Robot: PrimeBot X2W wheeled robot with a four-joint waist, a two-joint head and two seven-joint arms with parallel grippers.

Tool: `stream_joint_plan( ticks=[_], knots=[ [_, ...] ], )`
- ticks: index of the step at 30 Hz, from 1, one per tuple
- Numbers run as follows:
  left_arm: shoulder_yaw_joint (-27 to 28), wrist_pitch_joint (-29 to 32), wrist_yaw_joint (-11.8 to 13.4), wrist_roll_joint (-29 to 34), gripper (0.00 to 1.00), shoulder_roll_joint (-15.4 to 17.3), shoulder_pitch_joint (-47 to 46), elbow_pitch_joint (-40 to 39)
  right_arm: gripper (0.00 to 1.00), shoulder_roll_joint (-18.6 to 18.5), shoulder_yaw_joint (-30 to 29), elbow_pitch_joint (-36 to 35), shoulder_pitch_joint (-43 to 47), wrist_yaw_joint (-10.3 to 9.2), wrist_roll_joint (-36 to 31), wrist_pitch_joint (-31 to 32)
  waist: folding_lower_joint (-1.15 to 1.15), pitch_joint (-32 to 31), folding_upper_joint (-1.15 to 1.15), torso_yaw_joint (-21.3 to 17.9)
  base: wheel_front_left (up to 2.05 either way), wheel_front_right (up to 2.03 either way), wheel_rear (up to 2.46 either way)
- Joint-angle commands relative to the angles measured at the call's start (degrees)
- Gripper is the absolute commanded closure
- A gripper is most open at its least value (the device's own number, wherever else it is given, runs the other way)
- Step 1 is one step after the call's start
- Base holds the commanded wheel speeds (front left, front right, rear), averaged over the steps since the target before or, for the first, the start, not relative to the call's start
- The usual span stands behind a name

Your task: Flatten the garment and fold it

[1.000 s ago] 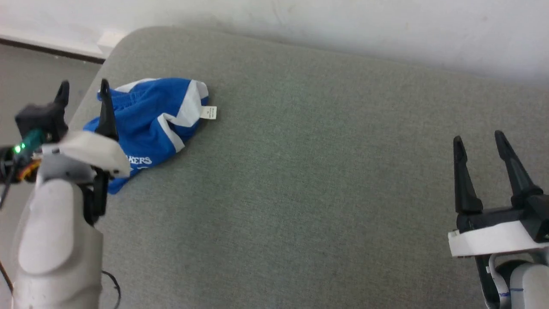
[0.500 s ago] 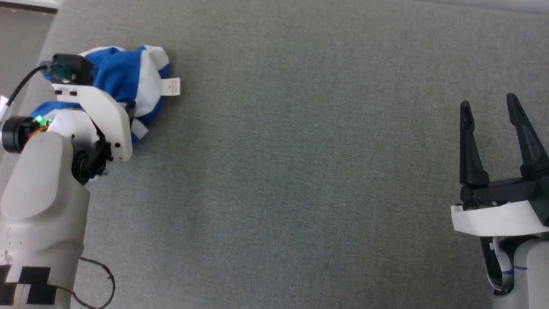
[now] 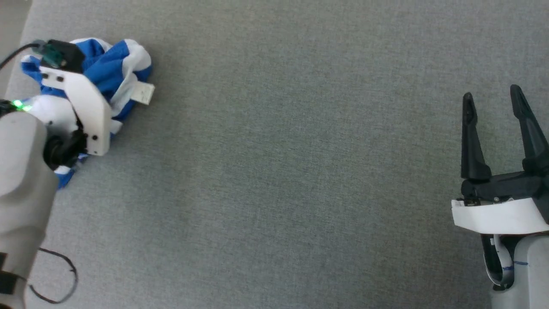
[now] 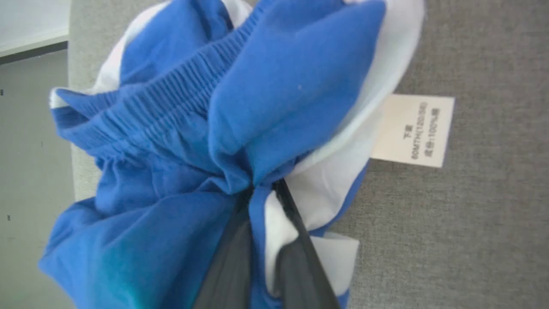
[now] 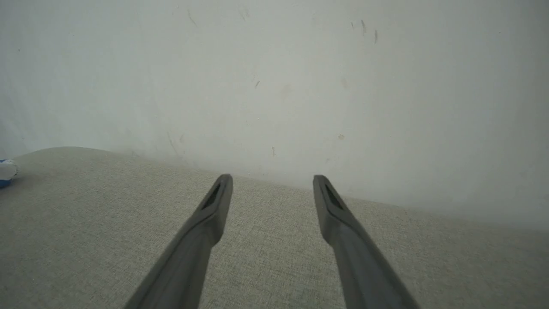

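Head view: the garment (image 3: 109, 64) lies bunched at the far-left corner of the grey surface (image 3: 274, 171); my right gripper (image 3: 492, 96) is wide open, well apart. Left wrist view: my left gripper (image 4: 261, 191) pinches its cloth; I should drag slowly toward centre. Right wrist view: fingers (image 5: 206, 223) spread, empty.

Garment (image 4: 296, 86): matt blue knit cloth, soft and creased. Waistband (image 4: 171, 98): ribbed, gathered elastic. White panels (image 4: 326, 189): smoother cloth, also matt. Tag (image 4: 414, 131): thin white label, woven or paper-like, can't tell which; flat, grey print. Table cover (image 3: 300, 171): grey woven fabric, coarse visible weave, matt. Left gripper (image 4: 263, 191) and right gripper (image 5: 272, 177): 2 dark fingers each, smooth matt plastic. Left wrist bracket (image 3: 88, 111): white plastic, slight sheen. Wall (image 5: 274, 86): matt paint, scuffed.
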Motion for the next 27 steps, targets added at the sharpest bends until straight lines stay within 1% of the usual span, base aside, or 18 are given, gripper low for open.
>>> stream_joint_plan(
  ticks=[1, 3, 5, 8, 11, 14, 18, 20, 24, 27],
  knots=[
    [-1.2, -0.8, -0.3, -0.7, 1.0, 1.7, -1.9, 0.6, 0.0, 0.1, -0.2, -0.1, -0.7, -0.11, 0.4, -0.6, -0.01, -2.1, 0.0, 1.1, 0.0, 0.0, 0.0],
    [-3.0, -2.6, -0.5, -1.5, 1.0, 3.0, -4.3, -0.8, 0.0, 0.1, -0.5, 0.1, -0.1, -0.11, 1.0, -0.8, -0.01, -3.8, 0.0, 1.7, 0.0, 0.0, 0.0],
    [-5.6, -4.3, -0.6, -1.6, 1.0, 4.7, -6.9, -2.8, 0.0, 0.1, -0.9, 0.3, 0.6, -0.12, 1.9, -1.1, -0.01, -5.6, 0.0, 2.1, 0.0, 0.0, 0.0],
    [-9.9, -6.3, -0.8, -2.2, 1.0, 6.4, -10.8, -6.1, 0.0, 0.1, -1.4, 0.5, 1.7, -0.12, 3.2, -1.4, -0.01, -8.2, 0.0, 2.3, 0.0, 0.0, 0.0],
    [-13.8, -7.9, -0.9, -3.3, 1.0, 6.7, -13.6, -10.5, 0.0, 0.1, -1.5, 0.8, 2.7, -0.12, 4.4, -1.6, -0.01, -10.7, 0.0, 1.4, 0.0, 0.0, 0.0],
    [-17.5, -9.2, -0.9, -3.2, 1.0, 6.2, -15.7, -15.1, 0.0, 0.1, -1.4, 1.0, 3.4, -0.12, 5.6, -1.6, -0.01, -12.8, 0.0, -0.7, 0.0, 0.0, 0.0],
    [-22.0, -10.9, -0.9, -4.2, 1.0, 4.1, -17.8, -19.9, 0.0, 0.1, -1.4, 1.2, 3.8, -0.12, 6.9, -1.6, -0.01, -14.3, 0.0, -4.8, 0.0, 0.0, 0.0],
    [-24.0, -11.7, -0.9, -4.5, 1.0, 2.6, -18.3, -21.6, 0.0, 0.1, -1.1, 1.3, 3.9, -0.12, 7.4, -1.6, -0.01, -14.6, 0.0, -7.4, 0.0, 0.0, 0.0],
    [-28.4, -13.6, -0.9, -5.4, 1.0, -1.4, -18.0, -23.7, 0.0, 0.1, -1.4, 1.4, 4.1, -0.12, 8.3, -1.6, -0.01, -14.4, 0.0, -12.6, 0.0, 0.0, 0.0],
    [-32.1, -15.7, -0.9, -6.0, 1.0, -5.0, -16.7, -23.8, 0.0, 0.1, -2.3, 1.6, 4.2, -0.12, 8.8, -1.6, -0.01, -13.8, 0.0, -16.1, 0.0, 0.0, 0.0]
  ],
)
